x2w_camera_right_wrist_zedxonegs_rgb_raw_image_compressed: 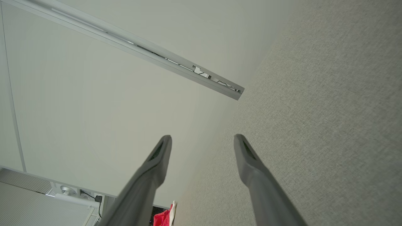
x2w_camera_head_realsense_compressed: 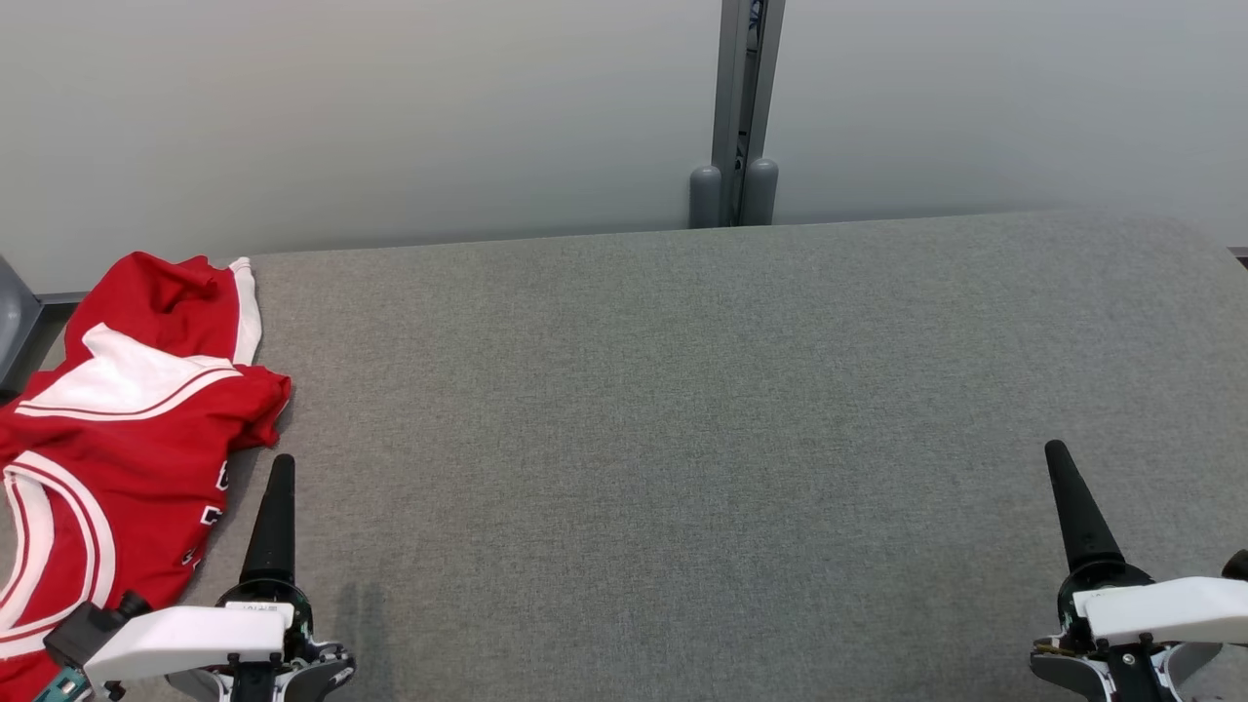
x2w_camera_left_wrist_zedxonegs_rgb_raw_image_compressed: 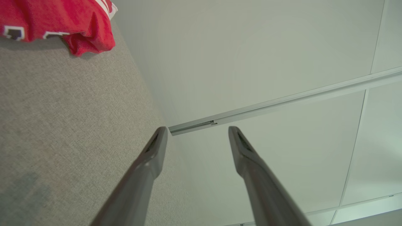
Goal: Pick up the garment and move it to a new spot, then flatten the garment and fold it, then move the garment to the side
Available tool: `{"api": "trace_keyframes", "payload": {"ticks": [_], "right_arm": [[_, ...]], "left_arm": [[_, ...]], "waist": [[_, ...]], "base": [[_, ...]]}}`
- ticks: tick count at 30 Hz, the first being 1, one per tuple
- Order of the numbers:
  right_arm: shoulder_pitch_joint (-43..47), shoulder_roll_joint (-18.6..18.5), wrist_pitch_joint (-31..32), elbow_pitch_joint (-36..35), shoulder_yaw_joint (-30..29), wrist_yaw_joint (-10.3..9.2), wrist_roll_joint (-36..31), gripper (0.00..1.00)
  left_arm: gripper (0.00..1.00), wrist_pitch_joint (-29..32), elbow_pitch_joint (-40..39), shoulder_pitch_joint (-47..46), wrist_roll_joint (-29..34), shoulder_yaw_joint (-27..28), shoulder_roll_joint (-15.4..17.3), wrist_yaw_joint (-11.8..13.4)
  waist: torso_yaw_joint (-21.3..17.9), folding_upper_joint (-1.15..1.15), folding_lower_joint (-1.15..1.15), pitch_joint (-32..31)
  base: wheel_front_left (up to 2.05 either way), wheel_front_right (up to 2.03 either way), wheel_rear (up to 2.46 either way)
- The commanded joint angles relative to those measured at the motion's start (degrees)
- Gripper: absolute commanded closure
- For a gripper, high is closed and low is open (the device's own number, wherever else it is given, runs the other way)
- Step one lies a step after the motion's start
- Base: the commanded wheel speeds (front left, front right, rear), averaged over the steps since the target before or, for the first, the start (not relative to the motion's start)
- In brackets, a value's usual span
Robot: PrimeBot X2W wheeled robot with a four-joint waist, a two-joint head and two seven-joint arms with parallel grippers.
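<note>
Clearly the left arm is nearer: the red-and-white garment [x2w_camera_head_realsense_compressed: 127, 429] lies crumpled along the bench's [x2w_camera_head_realsense_compressed: 682, 439] left edge, its long axis running near to far, just left of the left fingers [x2w_camera_left_wrist_zedxonegs_rgb_raw_image_compressed: 154, 153]. These and the right fingers [x2w_camera_right_wrist_zedxonegs_rgb_raw_image_compressed: 248, 157], near the right edge, gape wide and empty. The garment's lettering is too folded to read.

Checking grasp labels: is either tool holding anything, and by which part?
Nothing held. Left tool and right tool are open, empty; the red garment lies on the grey table.
</note>
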Motion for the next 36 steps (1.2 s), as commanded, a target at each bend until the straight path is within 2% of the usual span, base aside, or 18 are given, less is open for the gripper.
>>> {"api": "trace_keyframes", "payload": {"ticks": [1,9,18,36], "right_arm": [[-0.5,-0.6,-0.5,-1.3,0.1,0.05,-1.9,0.00],[-0.1,-0.6,-2.3,-2.5,2.0,0.06,-13.7,0.00],[0.4,-0.7,-4.2,-2.5,3.7,0.07,-23.0,0.00],[1.5,-0.8,-7.4,-3.7,5.6,0.09,-36.3,0.00]], "left_arm": [[0.00,-0.4,-1.1,-0.7,1.6,-0.1,0.5,0.2],[0.00,-2.2,-1.2,-0.2,13.3,-0.3,0.6,1.4],[0.00,-4.0,-1.7,1.0,26.1,-0.7,0.8,2.1],[0.00,-7.3,-2.4,2.5,42.3,0.0,1.0,2.5]], "waist": [[0.0,0.00,0.00,0.0],[-0.2,0.00,0.00,0.0],[-0.4,0.00,0.00,-0.2],[-0.3,0.00,0.00,-0.5]], "base": [[0.00,0.00,0.00],[0.00,0.00,0.00],[0.00,0.00,0.00],[0.00,0.00,0.00]]}}
